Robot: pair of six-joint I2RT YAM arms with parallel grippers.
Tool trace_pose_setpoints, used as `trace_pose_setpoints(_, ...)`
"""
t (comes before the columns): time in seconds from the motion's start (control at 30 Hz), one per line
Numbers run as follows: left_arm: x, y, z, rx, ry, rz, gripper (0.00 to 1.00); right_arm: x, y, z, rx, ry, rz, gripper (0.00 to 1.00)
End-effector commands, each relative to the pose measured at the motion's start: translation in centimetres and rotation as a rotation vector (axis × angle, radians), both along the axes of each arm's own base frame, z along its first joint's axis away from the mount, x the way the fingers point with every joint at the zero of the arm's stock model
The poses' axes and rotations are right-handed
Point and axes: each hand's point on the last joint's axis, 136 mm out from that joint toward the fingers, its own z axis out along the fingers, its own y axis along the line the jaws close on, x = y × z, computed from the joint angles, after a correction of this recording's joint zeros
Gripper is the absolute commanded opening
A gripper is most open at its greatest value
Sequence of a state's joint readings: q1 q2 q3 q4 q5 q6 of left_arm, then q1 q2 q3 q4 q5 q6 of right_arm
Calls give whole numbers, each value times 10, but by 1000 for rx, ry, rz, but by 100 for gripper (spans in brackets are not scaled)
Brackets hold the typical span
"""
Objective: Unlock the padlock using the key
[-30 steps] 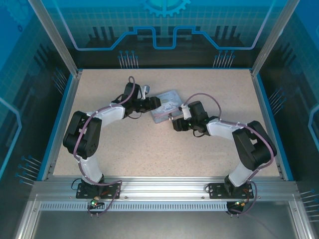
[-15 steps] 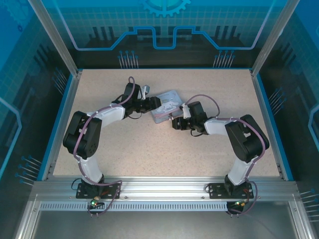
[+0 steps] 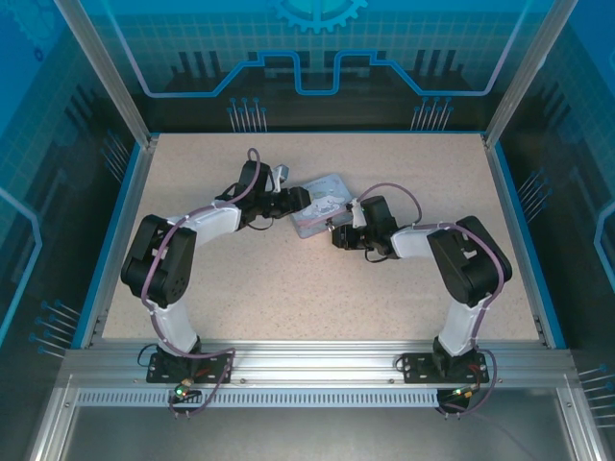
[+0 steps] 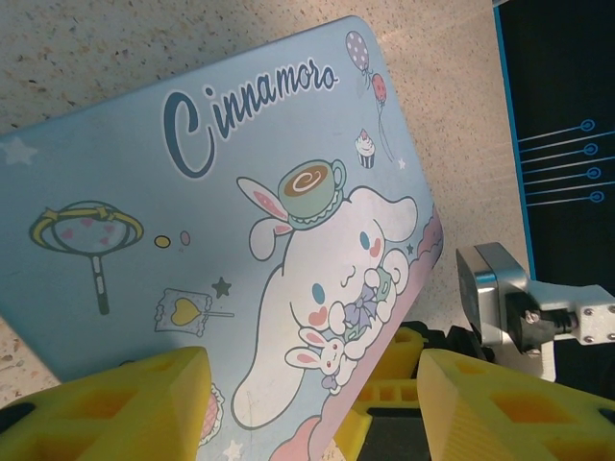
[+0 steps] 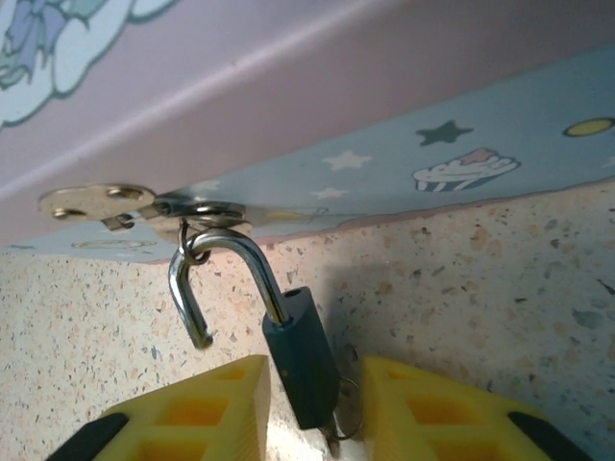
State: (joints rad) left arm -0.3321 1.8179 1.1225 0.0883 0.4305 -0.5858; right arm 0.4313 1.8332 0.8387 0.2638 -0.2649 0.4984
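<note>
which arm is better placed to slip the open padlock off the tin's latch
Right. The right gripper has a finger on either side of the padlock, which hangs open from the latch of the tin. The left gripper sits at the tin's opposite side, away from the padlock.

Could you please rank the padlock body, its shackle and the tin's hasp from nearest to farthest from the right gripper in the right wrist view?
1. Padlock body, between the fingers.
2. Shackle, just above-left.
3. Hasp, upper left, on the tin.
</note>
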Motion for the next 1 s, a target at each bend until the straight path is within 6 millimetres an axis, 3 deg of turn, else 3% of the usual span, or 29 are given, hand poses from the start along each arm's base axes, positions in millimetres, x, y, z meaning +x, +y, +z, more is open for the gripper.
trace_pose_setpoints(0.0, -15, -1, -8, 11, 50, -4, 60, 11, 5, 9, 33, -28, -6, 23)
trace_pose_setpoints(0.23, -19, 3, -8, 22, 47, 9, 60, 9, -5, 11, -3, -42, -39, 7)
trace_pose_setpoints(0.6, -44, -3, -3, 38, 34, -5, 60, 10, -19, 17, -22, -21, -153, 2)
trace_pose_setpoints(0.8, -39, -6, 32, -5, -40, -4, 60, 7, -16, 10, -40, 0, -146, 2)
trace_pose_setpoints(0.97, -34, -22, 57, -17, -90, -40, 61, 6, -15, 8, -54, -4, -145, 1)
